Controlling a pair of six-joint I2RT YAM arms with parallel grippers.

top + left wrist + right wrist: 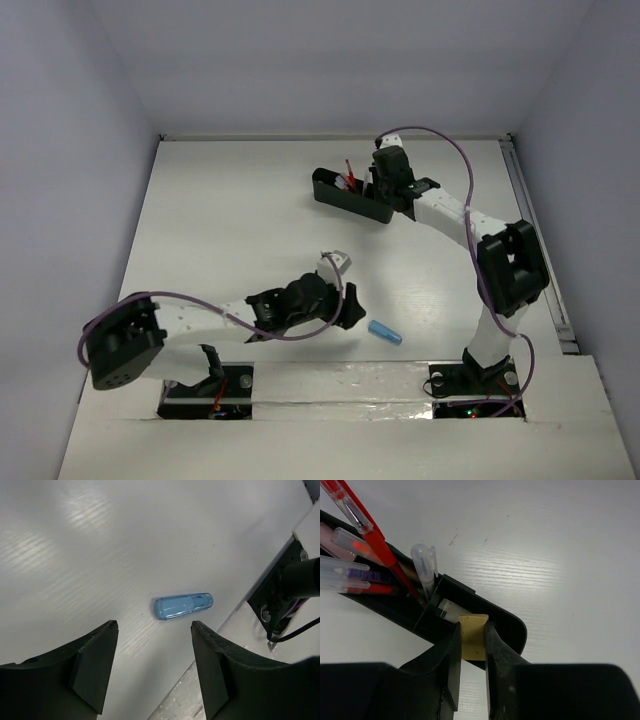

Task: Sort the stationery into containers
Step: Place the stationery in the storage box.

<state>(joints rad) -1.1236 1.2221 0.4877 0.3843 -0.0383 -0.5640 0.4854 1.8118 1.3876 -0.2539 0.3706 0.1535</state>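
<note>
At tray [509, 621] end, pens [380, 550] cut off by frame, right gripper [472, 630] jaws pinching tan eraser [473, 640], left gripper [154, 626] jaws wide above blue capsule [182, 606].

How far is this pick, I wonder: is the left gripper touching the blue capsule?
Apart. Left wrist view: bare table lies between left gripper and blue capsule.

Overhead rear view, two wrist close-ups

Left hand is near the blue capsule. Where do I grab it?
Probably mid-body on the blue capsule, from straight above: it lies flat on the table. Turn the open left hand so its fingers close across the long sides.
</note>
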